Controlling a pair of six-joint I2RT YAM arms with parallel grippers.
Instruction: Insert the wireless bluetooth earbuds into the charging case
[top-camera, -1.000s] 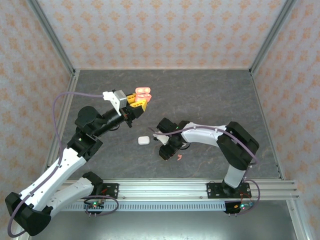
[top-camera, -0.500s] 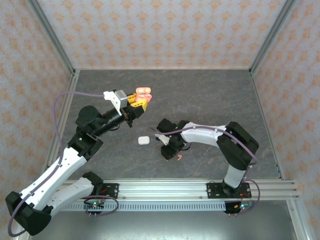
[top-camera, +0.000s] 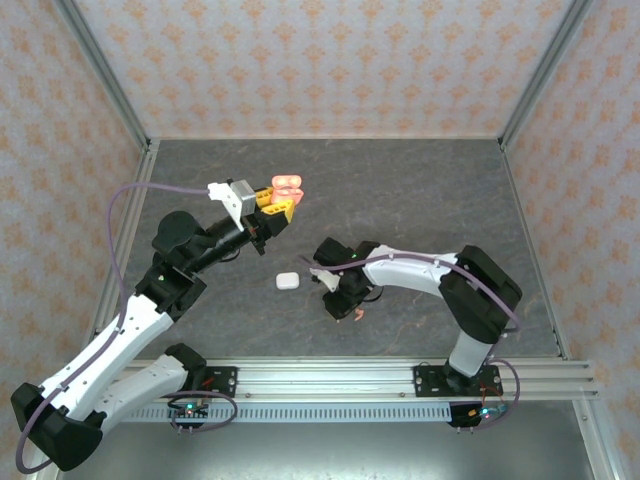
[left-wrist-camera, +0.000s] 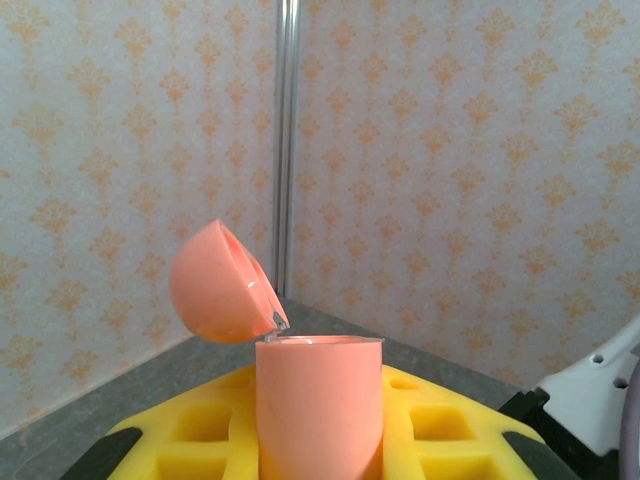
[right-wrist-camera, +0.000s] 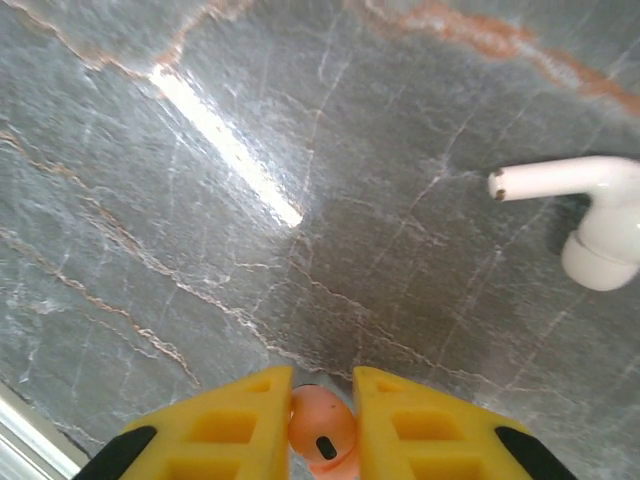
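Observation:
A coral-pink charging case (top-camera: 287, 185) with its lid (left-wrist-camera: 215, 285) flipped open is held up above the table, with my left gripper (top-camera: 272, 207) shut on its body (left-wrist-camera: 320, 400). My right gripper (top-camera: 343, 306) is down at the table surface, its yellow fingers (right-wrist-camera: 225, 425) shut on a coral-pink earbud (right-wrist-camera: 320, 425) that shows between the tips. Another coral-pink earbud (top-camera: 355, 315) peeks out beside the gripper in the top view. A white earbud (right-wrist-camera: 590, 215) lies on the table ahead of the right gripper, stem pointing left.
A closed white case (top-camera: 288, 282) lies on the dark marbled table (top-camera: 420, 200) between the two arms. Patterned walls and metal posts (top-camera: 110, 90) enclose the table on three sides.
The right gripper's fingers have shut onto the coral-pink earbud on the table. The left arm and its open case have stayed put.

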